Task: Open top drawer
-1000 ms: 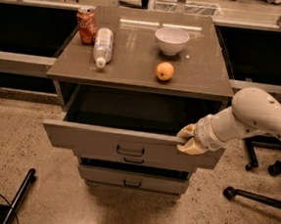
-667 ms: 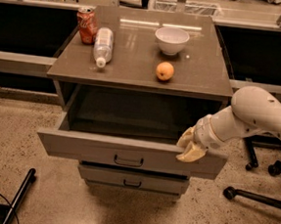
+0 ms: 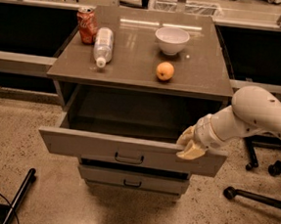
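The top drawer (image 3: 88, 149) is grey with a small dark loop handle (image 3: 129, 158) at its centre. It is pulled far out from the cabinet, and its dark inside shows nothing in it. My gripper (image 3: 190, 145) rests on the top edge of the drawer front near its right end. The white arm (image 3: 258, 117) comes in from the right.
The cabinet top (image 3: 134, 71) holds a red can (image 3: 86, 25), a lying plastic bottle (image 3: 103, 45), a white bowl (image 3: 172, 40) and an orange (image 3: 165, 71). A lower drawer (image 3: 132, 181) is shut. Chair wheels (image 3: 258, 168) stand at right and a dark leg (image 3: 17, 196) at lower left.
The top drawer has slid further out toward the camera, and my gripper has moved with its front edge, down and forward.
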### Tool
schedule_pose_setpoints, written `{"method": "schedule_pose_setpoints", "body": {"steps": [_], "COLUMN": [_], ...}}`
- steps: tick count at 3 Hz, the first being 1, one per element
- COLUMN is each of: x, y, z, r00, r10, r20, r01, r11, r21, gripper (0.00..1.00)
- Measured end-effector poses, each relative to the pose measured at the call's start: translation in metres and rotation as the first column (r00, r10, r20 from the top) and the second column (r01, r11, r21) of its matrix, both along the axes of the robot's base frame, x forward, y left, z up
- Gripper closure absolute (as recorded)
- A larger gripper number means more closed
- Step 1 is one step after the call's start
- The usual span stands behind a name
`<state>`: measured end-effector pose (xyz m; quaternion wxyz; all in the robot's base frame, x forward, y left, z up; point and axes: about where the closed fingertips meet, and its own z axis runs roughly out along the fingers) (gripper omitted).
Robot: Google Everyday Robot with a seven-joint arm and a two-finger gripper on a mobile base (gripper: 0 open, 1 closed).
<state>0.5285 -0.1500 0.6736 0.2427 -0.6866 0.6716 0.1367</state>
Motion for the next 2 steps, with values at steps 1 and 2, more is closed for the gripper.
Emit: {"method": "schedule_pose_setpoints", "body": {"steps": [1, 2], "x": [0.0000, 0.0000], "y": [0.0000, 0.0001], "z": [0.0000, -0.0001], "r00": [1.0000, 1.0000], "r10": [0.000, 0.000], "r20": [0.000, 0.000], "r01": [0.000, 0.000], "r11": [1.000, 1.000], "r21": [0.000, 0.000], "gripper": [0.45, 0.14]}}
